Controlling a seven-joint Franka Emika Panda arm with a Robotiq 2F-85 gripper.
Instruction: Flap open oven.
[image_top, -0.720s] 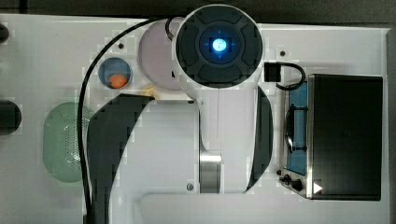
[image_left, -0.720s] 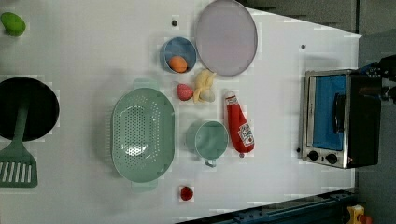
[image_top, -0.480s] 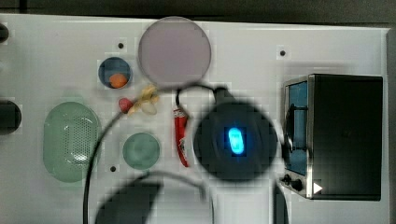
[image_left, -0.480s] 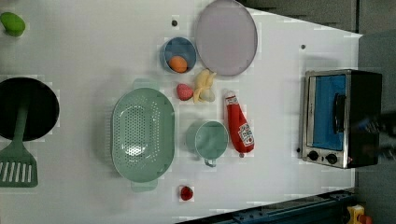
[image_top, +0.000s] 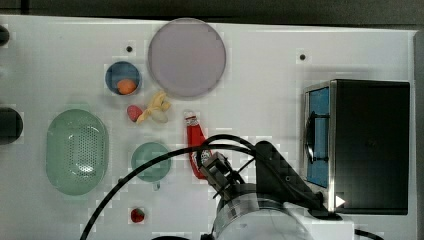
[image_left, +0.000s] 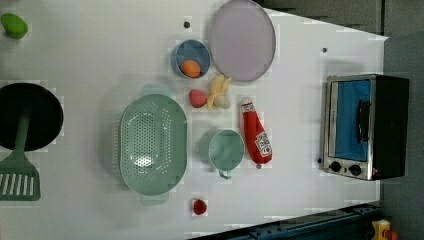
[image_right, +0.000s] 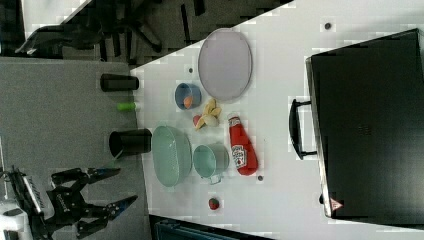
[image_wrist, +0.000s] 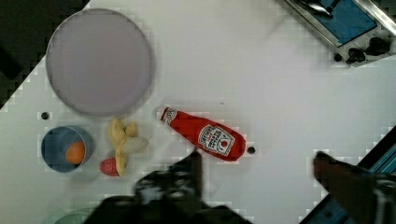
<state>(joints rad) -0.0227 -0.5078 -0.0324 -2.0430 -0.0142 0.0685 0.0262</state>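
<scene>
The oven (image_left: 367, 127) stands at the left view's right, black with a silver front. Its blue glass door is shut, the handle (image_left: 363, 121) standing out from it. It also shows in the top view (image_top: 372, 145), in the right view (image_right: 370, 130) and as a corner in the wrist view (image_wrist: 345, 23). My gripper (image_wrist: 264, 175) hangs high over the table near a ketchup bottle (image_wrist: 205, 135), open with nothing between its fingers, well apart from the oven. In the right view the gripper (image_right: 117, 187) sits at the lower left. My arm (image_top: 260, 210) fills the top view's lower middle.
A grey plate (image_top: 186, 57), a blue bowl (image_top: 122, 77) with an orange ball, a banana (image_top: 155, 107), a green mug (image_top: 150, 161), a green colander (image_top: 77, 151) and a small red fruit (image_top: 137, 215) lie on the white table. A black pan (image_left: 25, 117) and spatula (image_left: 17, 175) sit at the left view's left.
My arm has swung from the top view's upper middle down to its lower edge. The dark gripper at the left view's right edge has gone. The oven door has stayed shut.
</scene>
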